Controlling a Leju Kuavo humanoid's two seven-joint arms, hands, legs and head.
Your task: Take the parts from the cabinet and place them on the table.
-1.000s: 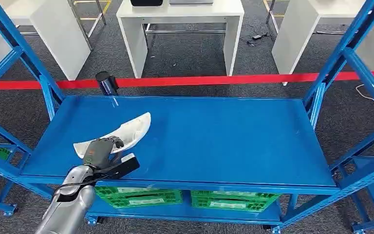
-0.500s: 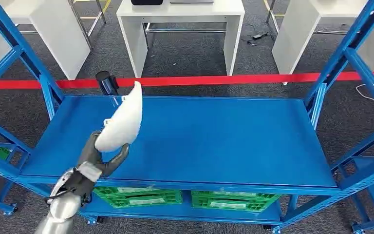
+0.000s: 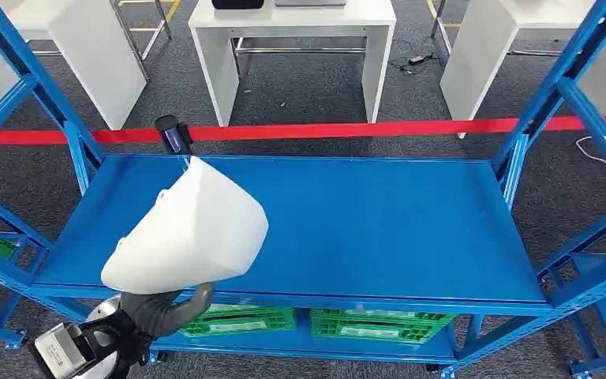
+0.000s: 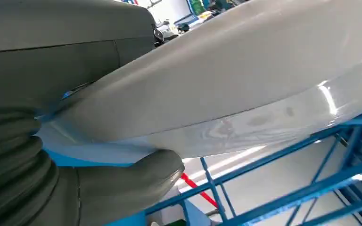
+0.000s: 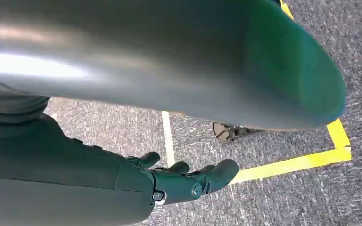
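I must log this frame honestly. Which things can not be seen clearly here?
- Left robot hand: in the head view the white part covers most of its fingers.
- The part in the left wrist view: cut off by the edges, so its full shape is unclear.
- Shelf: the surface under the part is hidden.
- Green crates: contents hidden by the shelf.

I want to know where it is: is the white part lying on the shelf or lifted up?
Lifted up: the left hand holds the white part above the blue shelf.
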